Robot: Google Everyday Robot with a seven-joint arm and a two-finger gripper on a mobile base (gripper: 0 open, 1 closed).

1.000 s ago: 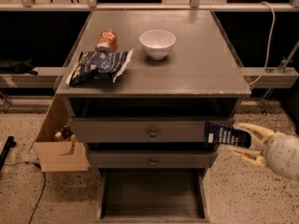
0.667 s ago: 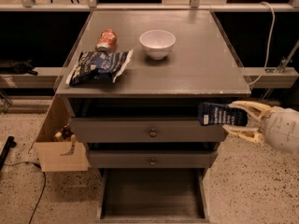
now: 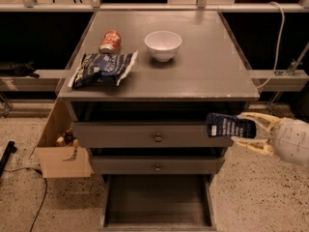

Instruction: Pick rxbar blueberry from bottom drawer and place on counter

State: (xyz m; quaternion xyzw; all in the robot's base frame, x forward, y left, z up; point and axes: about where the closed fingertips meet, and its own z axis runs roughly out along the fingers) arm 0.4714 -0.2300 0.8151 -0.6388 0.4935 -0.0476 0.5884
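- Up from its spot a second ago, the gripper (image 3: 240, 127) now sits at the right of the frame, level with the top edge of the upper knobbed drawer (image 3: 120, 135) rather than that drawer's lower edge.
- Its two pale fingers are pinched on the rxbar blueberry (image 3: 224, 125), one above the wrapper and one below.
- The bar's free end sticks out to the left, overlapping the cabinet's right front edge in this view.
- The bar's long axis runs roughly left to right across the frame, close to level, with its white text lines facing the camera.
- So the bar is out of the bottom drawer (image 3: 157, 197), which stands pulled open at the bottom centre with a bare grey floor.
- The placing half of the task is what remains.
- The counter (image 3: 203, 76) lies up and to the left of the gripper, and the bar hangs just below the counter's front right corner.
- By my reading, the coming move calls for more lift to clear the front lip, then travel leftward and deeper into the frame.
- The counter's right half looks like the natural landing spot.
- A white bowl (image 3: 163, 45) sits at upper centre, with a red can (image 3: 110, 41) and a crinkled chip bag (image 3: 101, 69) further left, all well apart from the bar.
- A cardboard box (image 3: 63, 158) stands on the floor at lower left, beside the cabinet.
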